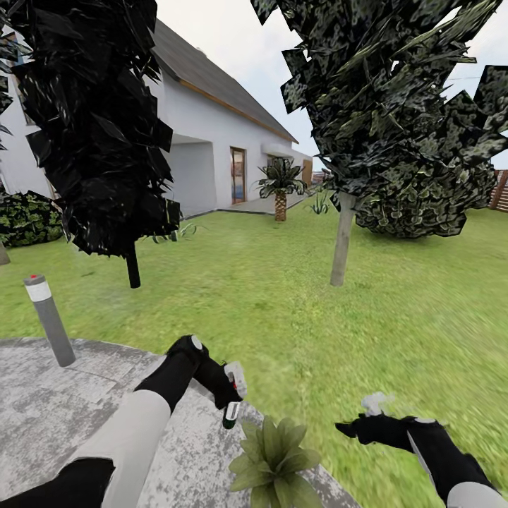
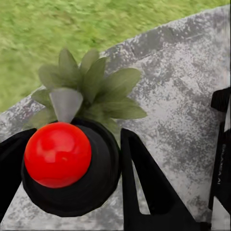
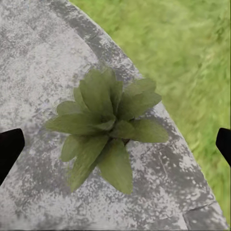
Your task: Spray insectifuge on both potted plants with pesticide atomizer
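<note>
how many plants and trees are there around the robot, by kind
potted plant: 1
tall trees on the lawn: 3, one cut off at the left edge
palm by the house: 1
rounded bush: 1
hedge at the far left: 1
total: at least 7

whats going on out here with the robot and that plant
The left gripper holds the pesticide atomizer, its nozzle aimed at the potted plant at the edge of the grey paving, by the lawn. The right gripper hangs open beside the plant, above the grass.
</note>
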